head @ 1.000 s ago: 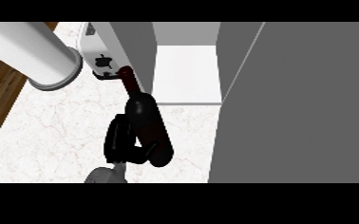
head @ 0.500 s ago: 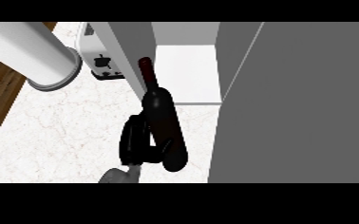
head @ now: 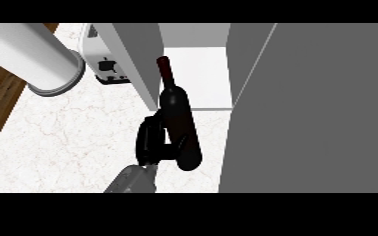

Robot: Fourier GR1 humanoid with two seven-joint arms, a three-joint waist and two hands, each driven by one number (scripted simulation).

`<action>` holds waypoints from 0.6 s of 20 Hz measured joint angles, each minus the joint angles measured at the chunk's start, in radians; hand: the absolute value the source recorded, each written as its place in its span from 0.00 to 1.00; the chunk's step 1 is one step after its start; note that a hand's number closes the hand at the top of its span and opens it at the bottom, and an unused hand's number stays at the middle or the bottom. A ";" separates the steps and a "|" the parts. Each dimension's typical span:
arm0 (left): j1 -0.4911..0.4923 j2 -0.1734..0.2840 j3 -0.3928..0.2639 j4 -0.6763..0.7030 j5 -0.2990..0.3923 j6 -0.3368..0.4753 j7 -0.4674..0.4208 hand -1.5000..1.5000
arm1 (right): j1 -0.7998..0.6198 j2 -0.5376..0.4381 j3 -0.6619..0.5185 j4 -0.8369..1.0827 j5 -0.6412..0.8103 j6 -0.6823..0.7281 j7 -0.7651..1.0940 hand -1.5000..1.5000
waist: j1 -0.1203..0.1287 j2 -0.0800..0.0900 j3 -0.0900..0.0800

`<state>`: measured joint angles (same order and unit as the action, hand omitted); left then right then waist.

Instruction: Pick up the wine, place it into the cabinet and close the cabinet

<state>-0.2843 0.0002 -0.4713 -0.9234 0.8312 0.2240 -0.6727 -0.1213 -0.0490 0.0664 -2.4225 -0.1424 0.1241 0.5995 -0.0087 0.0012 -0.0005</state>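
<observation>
The wine bottle (head: 180,122) is dark, with a reddish neck pointing away from me toward the cabinet's opening. My left hand (head: 150,142) is shut on its lower body from the left, and the grey forearm enters from the lower edge. The bottle's neck lies just right of the cabinet's grey left wall (head: 139,55), over the front of the white shelf (head: 203,77). The open cabinet door (head: 303,110) is a broad grey panel filling the right side, close beside the bottle. My right hand does not show.
A thick pale cylinder (head: 40,55) with a grey end slants in from the upper left. A small white appliance (head: 105,67) stands behind it by the cabinet's wall. The marble counter (head: 66,140) spreads left; a wooden strip (head: 11,87) shows at its left edge.
The hand has carried the bottle right and away from me. Its neck has gone from the cabinet's left wall to over the shelf's front.
</observation>
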 measured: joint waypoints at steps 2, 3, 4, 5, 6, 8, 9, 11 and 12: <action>-0.024 0.000 -0.023 0.037 0.028 -0.002 -0.039 1.00 | 0.014 0.002 -0.003 0.001 -0.004 0.006 -0.016 0.00 | 0.000 0.000 0.000; -0.034 0.000 -0.030 0.038 0.039 0.007 -0.042 1.00 | 0.030 0.004 -0.001 -0.001 -0.005 0.010 -0.025 0.00 | 0.000 0.000 0.000; -0.054 0.000 -0.044 0.048 0.060 0.018 -0.056 1.00 | 0.030 0.000 -0.004 -0.003 -0.008 0.014 -0.022 0.00 | -0.001 0.000 0.000; -0.074 0.000 -0.050 0.065 0.073 0.019 -0.061 1.00 | 0.014 0.002 -0.003 0.004 -0.007 0.007 -0.015 0.00 | -0.001 0.000 0.000; -0.099 0.000 -0.068 0.061 0.096 0.044 -0.063 1.00 | 0.010 0.009 0.012 0.006 0.002 0.002 -0.017 0.00 | -0.002 0.000 0.000; -0.145 0.000 -0.057 0.094 0.111 0.045 -0.060 1.00 | 0.021 0.010 0.015 0.010 0.000 0.009 -0.029 0.00 | -0.002 0.000 0.000; -0.165 0.000 -0.060 0.127 0.129 0.033 -0.073 1.00 | 0.022 0.010 0.010 0.016 -0.007 0.012 -0.038 0.00 | -0.004 0.001 0.000; -0.210 0.000 -0.061 0.148 0.150 0.049 -0.070 1.00 | 0.012 0.009 -0.003 0.033 -0.017 0.014 -0.049 0.00 | -0.004 0.001 0.000; -0.222 0.000 -0.064 0.159 0.165 0.057 -0.075 1.00 | 0.025 0.009 0.003 0.024 -0.015 0.016 -0.050 0.00 | -0.005 0.001 0.000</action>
<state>-0.5068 0.0001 -0.5358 -0.7645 0.9967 0.2814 -0.7477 -0.0966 -0.0397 0.0692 -2.3987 -0.1576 0.1405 0.5493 -0.0133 0.0022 -0.0005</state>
